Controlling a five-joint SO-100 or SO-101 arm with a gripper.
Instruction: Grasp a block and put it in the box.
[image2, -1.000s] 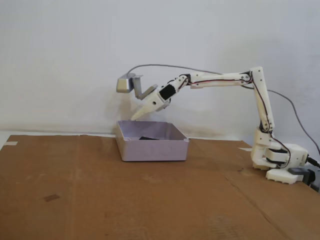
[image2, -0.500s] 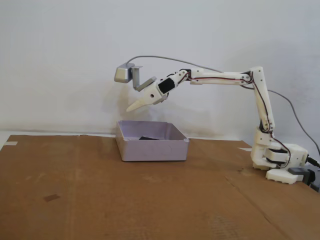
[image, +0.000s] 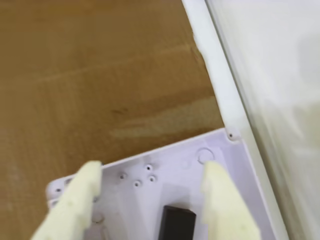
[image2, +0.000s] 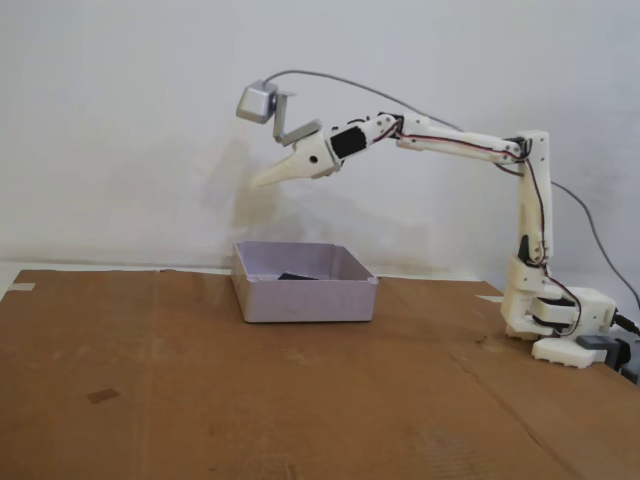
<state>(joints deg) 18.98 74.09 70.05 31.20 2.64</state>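
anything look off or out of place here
Nothing stands out. The black block lies inside the white box, which sits upright on the cardboard sheet. The hand hangs open and empty above the box. Nothing is spilled or damaged.

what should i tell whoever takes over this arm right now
Gripper: open and empty, held high above the box, fingers pointing mostly sideways and slightly down.
Block: a dark block lies on the box floor, seen between the fingers in the wrist view and as a dark shape inside the box in the fixed view.
Done: block is in the box.
Left: nothing on the cardboard table to pick; probably just pull the arm back.
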